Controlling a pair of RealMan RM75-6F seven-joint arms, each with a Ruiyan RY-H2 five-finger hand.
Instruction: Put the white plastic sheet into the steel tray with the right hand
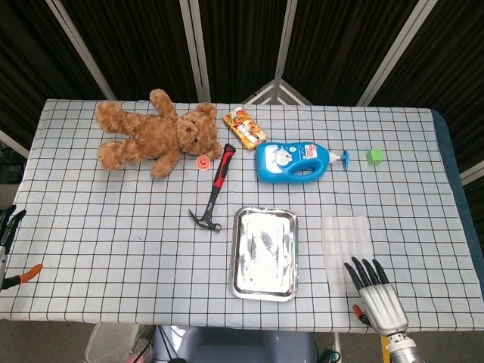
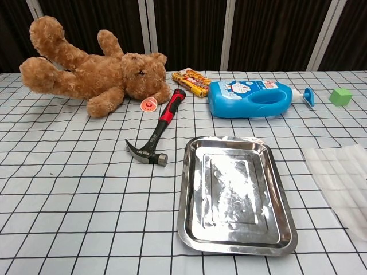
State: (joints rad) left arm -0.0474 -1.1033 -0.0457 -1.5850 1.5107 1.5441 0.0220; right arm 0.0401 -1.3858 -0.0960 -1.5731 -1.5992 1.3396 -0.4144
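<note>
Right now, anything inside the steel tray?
Nothing sits in the steel tray: only its bare, smudged, reflective floor shows. The white plastic sheet lies flat on the table beside it, with the right hand at its near end. Whatever is under the tray is hidden.

The right hand point(image 1: 376, 298) has black fingers, a silver-grey ribbed back and an orange-tipped thumb; the left hand point(image 1: 7, 231) shows black fingers and an orange tip.

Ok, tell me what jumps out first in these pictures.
The brown teddy bear sprawled at the far left of the table draws the eye first, then the bright blue bottle lying on its side far of the steel tray. The right hand, fingers spread, covers the near end of the white plastic sheet.
</note>
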